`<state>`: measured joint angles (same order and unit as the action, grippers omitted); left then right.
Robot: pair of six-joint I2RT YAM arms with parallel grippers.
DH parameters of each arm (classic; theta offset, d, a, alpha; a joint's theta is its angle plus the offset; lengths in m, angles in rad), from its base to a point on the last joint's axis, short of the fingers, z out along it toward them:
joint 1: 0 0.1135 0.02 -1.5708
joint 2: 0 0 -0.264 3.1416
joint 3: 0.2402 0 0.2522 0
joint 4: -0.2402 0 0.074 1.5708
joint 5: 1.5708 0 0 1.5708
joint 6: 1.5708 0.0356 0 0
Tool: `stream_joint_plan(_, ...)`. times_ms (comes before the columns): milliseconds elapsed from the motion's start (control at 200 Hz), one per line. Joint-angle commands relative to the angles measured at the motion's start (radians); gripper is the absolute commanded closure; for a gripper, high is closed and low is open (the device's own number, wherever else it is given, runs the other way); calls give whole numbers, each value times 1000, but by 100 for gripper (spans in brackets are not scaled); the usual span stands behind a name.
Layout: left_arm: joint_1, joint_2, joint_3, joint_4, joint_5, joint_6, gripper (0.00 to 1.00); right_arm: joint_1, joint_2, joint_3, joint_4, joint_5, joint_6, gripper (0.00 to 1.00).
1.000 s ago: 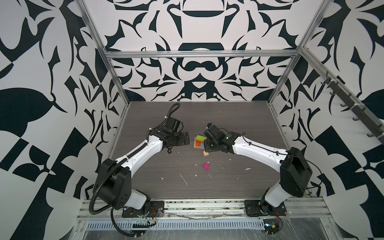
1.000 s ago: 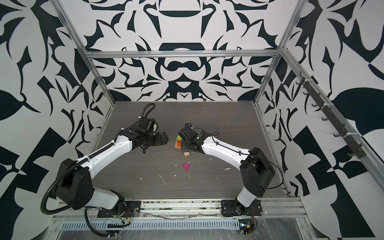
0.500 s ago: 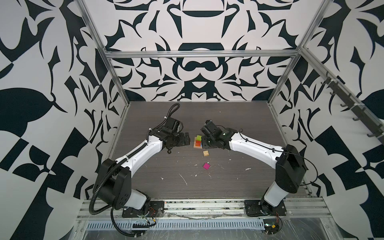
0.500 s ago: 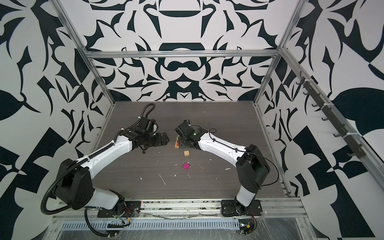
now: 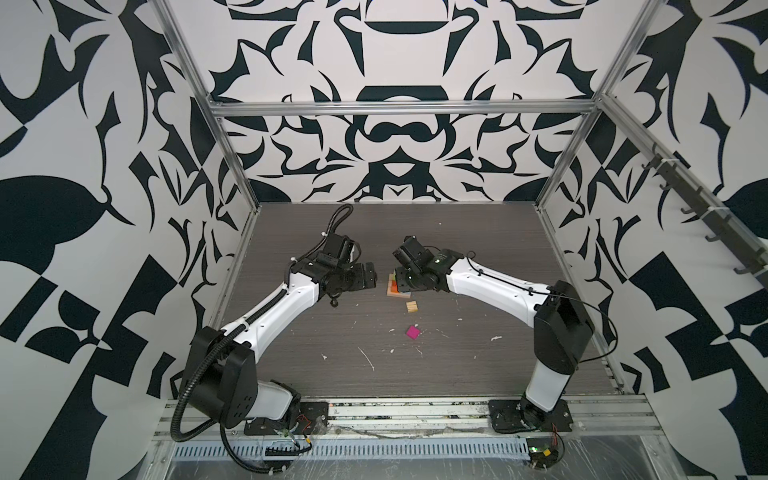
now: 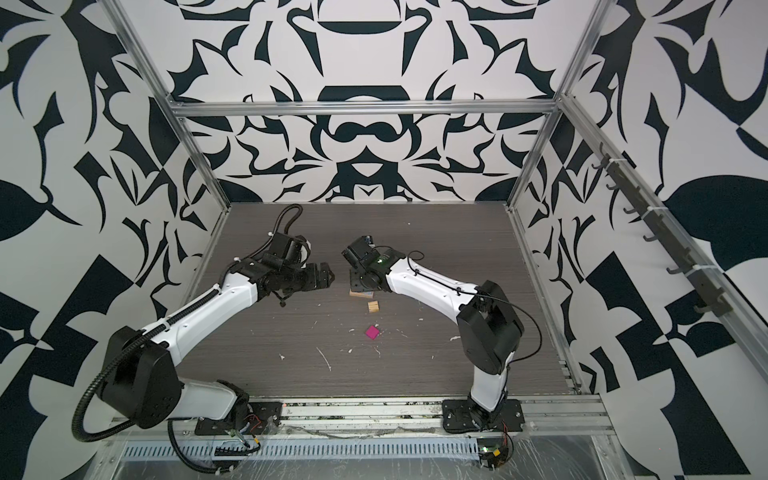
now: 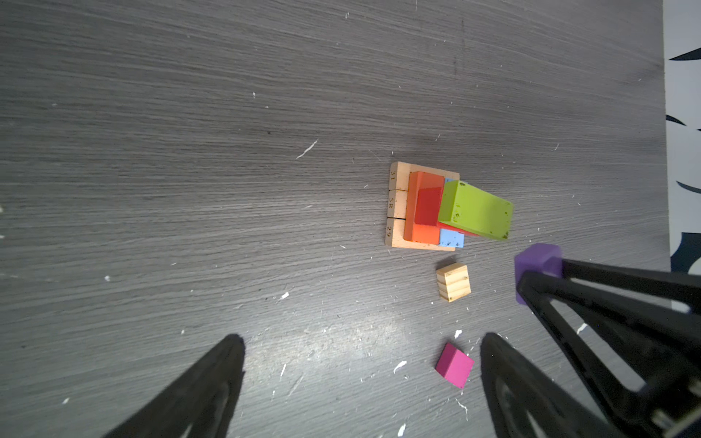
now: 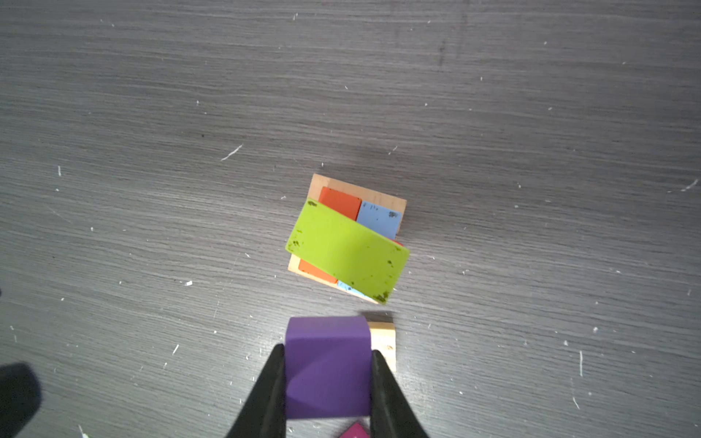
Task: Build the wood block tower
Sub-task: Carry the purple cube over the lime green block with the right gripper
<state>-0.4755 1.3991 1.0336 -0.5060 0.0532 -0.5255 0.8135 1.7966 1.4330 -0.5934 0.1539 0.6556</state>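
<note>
Both top views: tower point(image 5: 397, 294) on worktop point(image 5: 478, 232), half hidden by right pincer point(image 5: 404, 283); left pincer point(image 5: 368, 277) near its left. Tan cube point(image 5: 412, 306) and magenta cube point(image 5: 413, 331) lie in front of the tower.
Left wrist: left pincer released, empty.
Right wrist: right pincer grasping purple cube point(image 8: 327, 371) just beside the tower's tilted green block point(image 8: 347, 250).

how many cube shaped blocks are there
3: purple cube held in the right claw, tan cube on the table beside the tower, magenta cube farther out. The tower may hide more.
</note>
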Motion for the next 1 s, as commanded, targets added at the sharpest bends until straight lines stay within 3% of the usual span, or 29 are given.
stream_joint_plan(0, 12, -26, -30, -20, 13, 14, 1, 4, 2, 58, -21, -3, 21, 75)
stream_joint_plan(525, 79, -62, -66, -6, 64, 75, 0, 4, 182, 327, -236, 29, 74, 78)
stream_joint_plan(995, 103, -56, -76, 14, 116, 82, 0, 4, 217, 379, -296, 152, 249, 76)
